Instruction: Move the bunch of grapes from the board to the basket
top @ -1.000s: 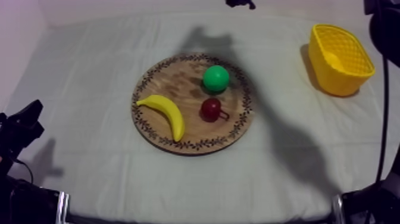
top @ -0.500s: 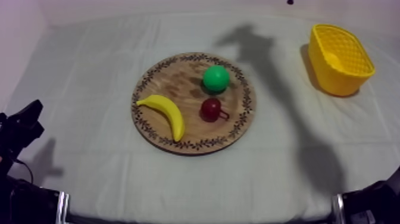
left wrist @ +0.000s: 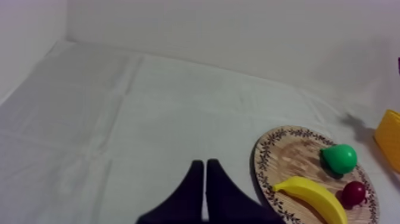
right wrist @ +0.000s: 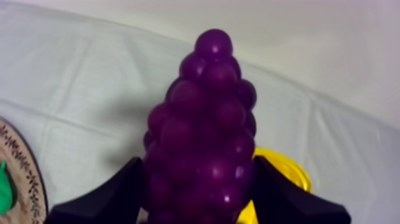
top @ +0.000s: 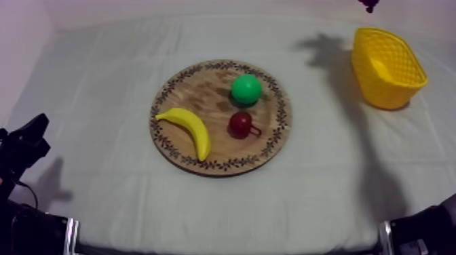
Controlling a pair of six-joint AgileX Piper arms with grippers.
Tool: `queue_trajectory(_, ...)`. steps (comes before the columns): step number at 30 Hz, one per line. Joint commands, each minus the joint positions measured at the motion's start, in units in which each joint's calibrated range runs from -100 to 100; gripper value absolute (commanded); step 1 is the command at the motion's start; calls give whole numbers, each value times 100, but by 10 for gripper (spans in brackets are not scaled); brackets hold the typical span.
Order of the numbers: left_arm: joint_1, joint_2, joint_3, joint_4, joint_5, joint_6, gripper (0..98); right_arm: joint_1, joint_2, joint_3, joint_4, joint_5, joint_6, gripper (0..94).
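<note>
The purple bunch of grapes [right wrist: 202,131] hangs in my right gripper [right wrist: 199,174], whose black fingers [right wrist: 132,179] are shut on its sides. It is held high in the air, with the yellow basket [right wrist: 281,171] just behind and below it. From above, the tip of the grapes [top: 370,5] peeks in at the far edge, a little left of the yellow basket [top: 387,66]. The wooden board [top: 203,91] lies mid-table. My left gripper [left wrist: 205,176] is shut on nothing, resting low at the near left [top: 28,138].
The board holds a banana [top: 186,129], a green pear [top: 245,89] and a small red fruit [top: 240,125]. A shadow of the arm falls on the cloth left of the basket. The right arm's base [top: 424,230] sits at the near right corner.
The grapes and the arm's shadow have moved right along the far side, from above the board to beside the basket. The left arm has not moved.
</note>
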Motion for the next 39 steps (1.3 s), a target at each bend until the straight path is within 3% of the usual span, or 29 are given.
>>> queue_trajectory(1, -3, 0, -3, 2, 2, 1, 1, 118, -72, 352, 32, -165, -146, 335)
queue_trajectory(11, -3, 0, -3, 2, 2, 1, 1, 510, -349, 1383, 242, -742, -533, 332)
queue_trajectory(22, -3, 0, -3, 2, 2, 1, 1, 637, -227, 2498, 690, -1120, -995, 335)
queue_trajectory(31, -3, 0, -3, 2, 2, 1, 1, 805, 356, 2441, 512, -1188, -694, 363)
queue_trajectory(39, -3, 0, -3, 2, 2, 1, 1, 814, 757, 2170, 443, -1221, -477, 524)
